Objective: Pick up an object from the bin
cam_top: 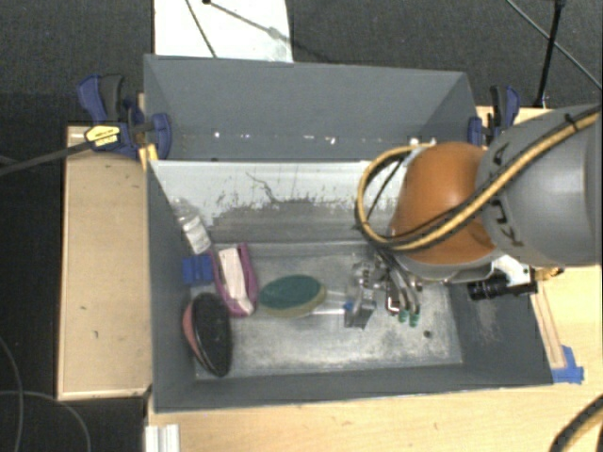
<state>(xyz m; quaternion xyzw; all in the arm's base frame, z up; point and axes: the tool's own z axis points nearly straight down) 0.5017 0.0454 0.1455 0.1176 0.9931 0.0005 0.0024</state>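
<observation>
The arm (528,205) holds its jaws low over the floor of the bin (311,111), right of centre — released or clenched, I cannot tell — just beside a dark green oval pad (290,293), with a pink packet (236,276) and a black oval brush (212,332) farther left.

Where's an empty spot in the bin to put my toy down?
The front floor strip is bare, from the black brush toward the right wall. The back slope is bare too. The left end is crowded: brush, pink packet, blue piece, white bottle, with a green oval beside them. The arm covers the middle right.
</observation>
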